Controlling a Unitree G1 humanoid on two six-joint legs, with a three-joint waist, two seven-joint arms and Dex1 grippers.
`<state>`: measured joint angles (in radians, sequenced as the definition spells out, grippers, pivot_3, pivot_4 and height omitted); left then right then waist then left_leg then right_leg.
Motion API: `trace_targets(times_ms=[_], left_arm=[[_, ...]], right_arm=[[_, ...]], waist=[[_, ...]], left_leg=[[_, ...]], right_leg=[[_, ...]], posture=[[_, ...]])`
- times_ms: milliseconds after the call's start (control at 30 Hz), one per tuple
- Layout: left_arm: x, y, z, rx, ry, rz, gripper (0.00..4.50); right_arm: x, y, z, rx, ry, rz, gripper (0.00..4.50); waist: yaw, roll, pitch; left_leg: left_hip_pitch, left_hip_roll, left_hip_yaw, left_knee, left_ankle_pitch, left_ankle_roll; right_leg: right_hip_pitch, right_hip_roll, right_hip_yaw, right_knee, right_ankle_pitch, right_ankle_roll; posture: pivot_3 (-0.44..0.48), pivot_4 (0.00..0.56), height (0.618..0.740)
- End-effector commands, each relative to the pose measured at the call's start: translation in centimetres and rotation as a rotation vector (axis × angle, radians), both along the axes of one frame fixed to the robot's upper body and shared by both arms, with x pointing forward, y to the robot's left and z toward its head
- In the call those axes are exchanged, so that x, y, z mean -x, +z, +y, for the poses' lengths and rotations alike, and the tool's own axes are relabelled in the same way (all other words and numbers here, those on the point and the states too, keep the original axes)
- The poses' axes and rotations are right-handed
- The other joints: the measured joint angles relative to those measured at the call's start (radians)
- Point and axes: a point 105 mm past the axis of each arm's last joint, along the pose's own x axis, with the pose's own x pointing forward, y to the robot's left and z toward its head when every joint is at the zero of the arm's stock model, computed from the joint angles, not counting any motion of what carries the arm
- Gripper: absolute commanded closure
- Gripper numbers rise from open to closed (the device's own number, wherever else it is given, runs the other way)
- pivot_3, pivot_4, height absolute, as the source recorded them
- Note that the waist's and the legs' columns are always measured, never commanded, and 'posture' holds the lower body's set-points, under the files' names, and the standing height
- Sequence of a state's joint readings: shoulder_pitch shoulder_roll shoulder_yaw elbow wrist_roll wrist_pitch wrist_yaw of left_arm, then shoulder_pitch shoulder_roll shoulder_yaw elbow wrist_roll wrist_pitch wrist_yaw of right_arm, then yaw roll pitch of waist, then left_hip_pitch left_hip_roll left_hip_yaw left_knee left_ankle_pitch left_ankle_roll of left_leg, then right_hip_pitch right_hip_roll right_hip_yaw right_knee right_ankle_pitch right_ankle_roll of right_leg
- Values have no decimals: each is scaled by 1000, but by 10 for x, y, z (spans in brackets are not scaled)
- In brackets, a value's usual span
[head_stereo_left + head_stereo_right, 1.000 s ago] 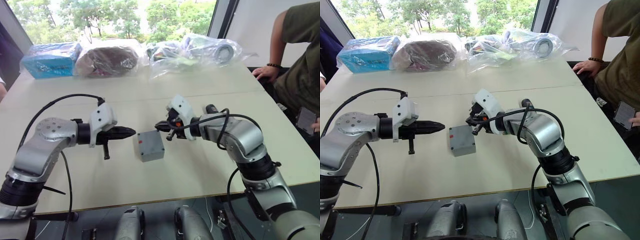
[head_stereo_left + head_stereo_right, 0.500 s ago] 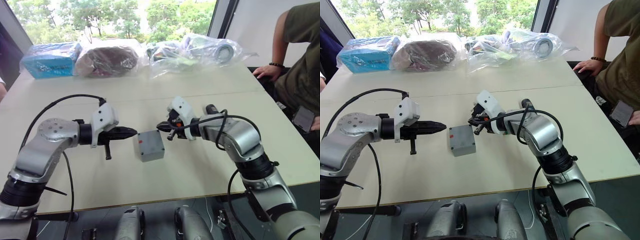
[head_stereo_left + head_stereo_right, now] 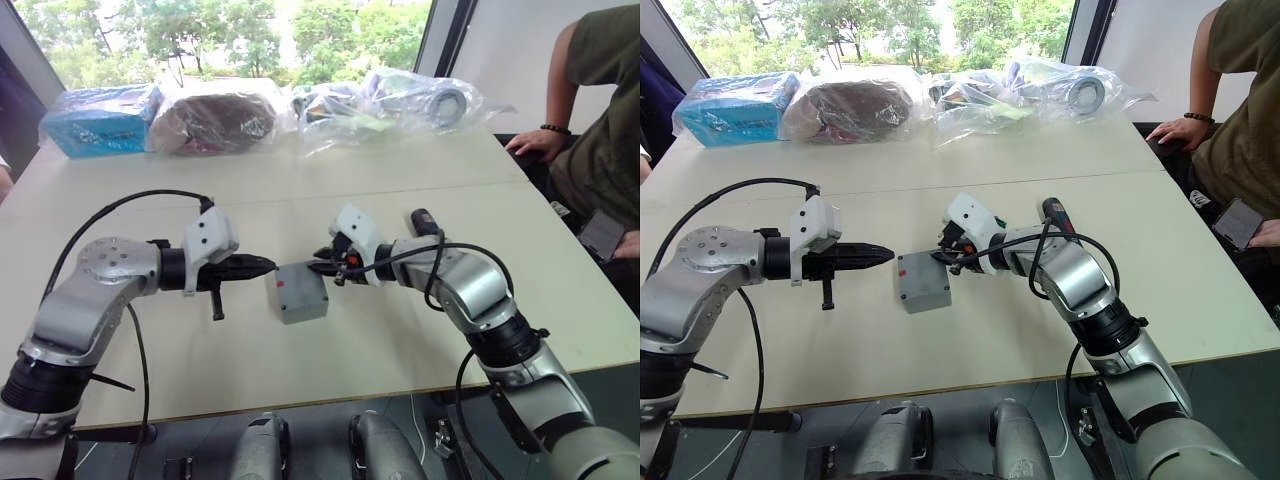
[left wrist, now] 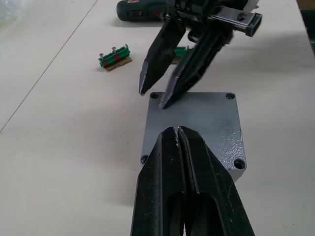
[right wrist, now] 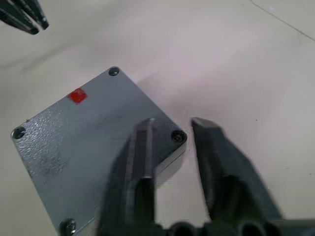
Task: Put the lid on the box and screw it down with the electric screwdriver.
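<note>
The grey box (image 3: 305, 309) stands at the table's middle with the lid (image 4: 212, 123) lying flat on it; a small red mark (image 5: 76, 96) shows on the top face. My left gripper (image 3: 268, 265) is shut and points at the box's left edge from just beside it. From the other side my right gripper (image 5: 173, 125) is open, its fingertips (image 4: 147, 88) hovering over the lid's corner with nothing between them. The electric screwdriver (image 3: 1053, 212) lies on the table behind my right forearm.
A small green-and-red block (image 4: 114, 55) lies on the table beyond the box. Plastic-wrapped packages (image 3: 215, 118) and a blue pack (image 3: 105, 118) line the far edge. A person (image 3: 600, 110) sits at the right with a hand (image 3: 530, 145) on the table.
My right gripper has moved down over the lid's corner. My left gripper has crept slightly closer to the box.
</note>
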<state>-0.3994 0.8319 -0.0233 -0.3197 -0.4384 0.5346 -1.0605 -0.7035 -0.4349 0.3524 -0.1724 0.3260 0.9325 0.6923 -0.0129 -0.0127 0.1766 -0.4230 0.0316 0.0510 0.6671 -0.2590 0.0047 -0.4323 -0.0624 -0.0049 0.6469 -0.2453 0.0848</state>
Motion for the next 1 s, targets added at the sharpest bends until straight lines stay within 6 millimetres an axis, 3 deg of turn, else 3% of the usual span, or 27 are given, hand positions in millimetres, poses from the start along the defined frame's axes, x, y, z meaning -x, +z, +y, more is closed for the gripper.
trace_targets(times_ms=[33,133,167,300,433,533,767,1000], left_arm=[[3,8,-6,2,-26,-41,4500],[4,9,-8,10,-38,-45,4500],[4,12,-11,19,-52,-51,4500],[7,31,-24,75,-134,-86,4500],[9,41,-33,100,-186,-115,4500],[8,43,-38,106,-204,-134,4500],[8,45,-49,124,-221,-171,4500],[7,39,-49,131,-183,-175,4500]], right_arm=[[2,9,-8,9,-2,-30,1267],[0,24,-23,16,-41,-66,167],[-2,33,-36,32,-67,-83,80],[-7,64,-96,156,-197,-92,80],[-17,69,-150,305,-385,19,80],[-26,66,-178,385,-507,94,80],[-41,35,-201,428,-650,344,80],[-48,12,-194,452,-632,514,80]], waist=[[1,0,0],[3,0,0],[3,0,0],[11,1,1],[1,0,1],[-5,0,1],[-2,0,1],[-1,1,1]], left_leg=[[0,0,0,0,0,0],[0,0,0,0,0,0],[0,0,0,0,0,0],[-2,-1,0,1,0,0],[-1,-1,0,0,0,0],[0,0,1,-1,0,0],[0,0,1,-1,0,0],[-2,-1,2,0,0,0]], right_leg=[[0,0,0,0,0,0],[0,0,0,0,0,0],[0,-1,0,0,0,0],[0,-1,0,0,0,0],[0,0,0,-1,0,0],[0,1,1,-1,-1,-1],[-1,2,2,-1,-1,-1],[-2,1,2,-1,0,-1]], posture=[[0,150,740],[0,150,740],[0,150,740],[0,150,740],[0,150,740],[0,150,740],[0,150,740],[0,150,740]])
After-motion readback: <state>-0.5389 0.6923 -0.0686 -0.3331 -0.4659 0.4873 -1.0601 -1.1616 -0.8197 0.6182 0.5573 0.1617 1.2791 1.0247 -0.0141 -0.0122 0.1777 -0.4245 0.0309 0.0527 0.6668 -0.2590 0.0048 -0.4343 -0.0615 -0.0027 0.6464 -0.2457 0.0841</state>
